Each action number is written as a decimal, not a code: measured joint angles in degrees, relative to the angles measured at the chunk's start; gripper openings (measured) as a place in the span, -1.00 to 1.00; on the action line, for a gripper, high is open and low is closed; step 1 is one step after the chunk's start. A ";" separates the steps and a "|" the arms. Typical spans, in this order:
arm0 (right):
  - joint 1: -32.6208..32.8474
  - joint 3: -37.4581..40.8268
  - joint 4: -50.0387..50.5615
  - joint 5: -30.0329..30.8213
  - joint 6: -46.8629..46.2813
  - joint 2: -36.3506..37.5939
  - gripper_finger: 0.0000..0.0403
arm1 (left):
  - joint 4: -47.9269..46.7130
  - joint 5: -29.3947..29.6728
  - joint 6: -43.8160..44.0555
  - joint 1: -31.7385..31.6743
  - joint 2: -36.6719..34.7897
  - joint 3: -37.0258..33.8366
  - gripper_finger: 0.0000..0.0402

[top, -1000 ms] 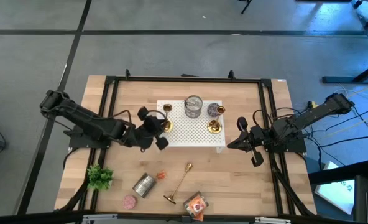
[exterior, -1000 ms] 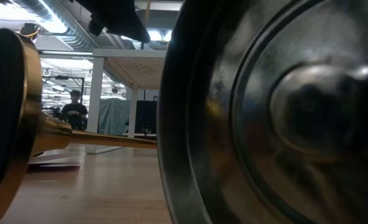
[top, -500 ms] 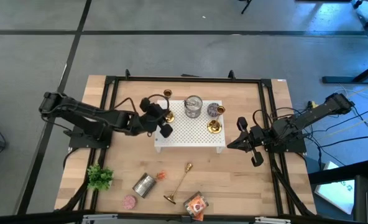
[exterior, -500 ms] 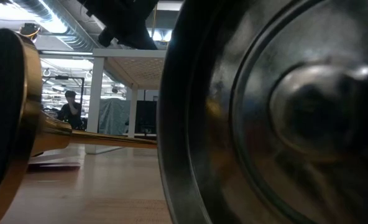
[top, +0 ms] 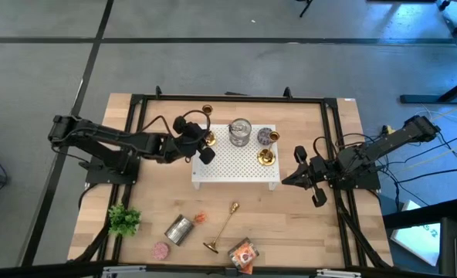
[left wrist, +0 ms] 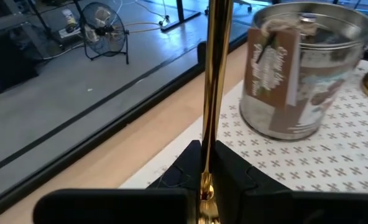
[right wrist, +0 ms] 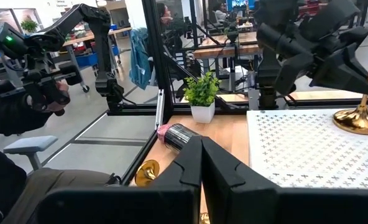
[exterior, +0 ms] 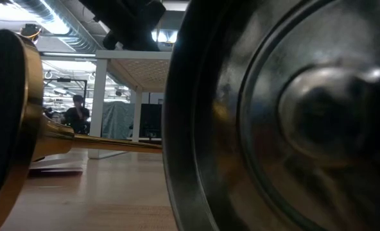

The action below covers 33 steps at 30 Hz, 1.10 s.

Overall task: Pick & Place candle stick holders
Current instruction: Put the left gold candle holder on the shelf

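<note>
With the left gripper (top: 200,144) pinching a holder (left wrist: 212,93) upright at the white board's (top: 236,166) corner, probably just above it, an off-square release could tip it against the tin (left wrist: 299,68) just beyond; the right gripper (top: 304,176) waits pressed together.

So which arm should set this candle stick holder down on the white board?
Left. The left gripper is shut on the candle stick holder over the white board; the right gripper waits beside it.

Wooden table (top: 151,224) under white pegboard (top: 236,164)
</note>
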State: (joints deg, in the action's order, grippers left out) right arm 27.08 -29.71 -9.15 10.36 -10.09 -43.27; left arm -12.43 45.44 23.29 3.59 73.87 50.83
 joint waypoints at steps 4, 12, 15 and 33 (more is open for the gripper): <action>-0.01 0.00 0.00 0.01 0.00 -0.33 -0.97 | -0.11 -0.10 -0.23 -0.84 0.00 0.00 -0.93; 0.00 0.00 -0.09 0.01 -0.20 -1.03 -0.97 | -0.17 -0.58 -0.46 -1.66 0.00 0.00 -0.93; -0.01 0.00 -0.09 0.01 -0.20 -1.03 -0.97 | -0.20 -0.58 -0.48 -1.64 0.00 0.00 -0.92; -0.01 0.00 -0.11 0.03 -0.22 -1.03 -0.97 | -1.47 1.17 -0.19 -0.55 -0.16 -0.23 -0.64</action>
State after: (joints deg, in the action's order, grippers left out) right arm 27.07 -29.71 -9.26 10.39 -10.31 -44.29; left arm -13.90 46.61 23.09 3.05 73.71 50.60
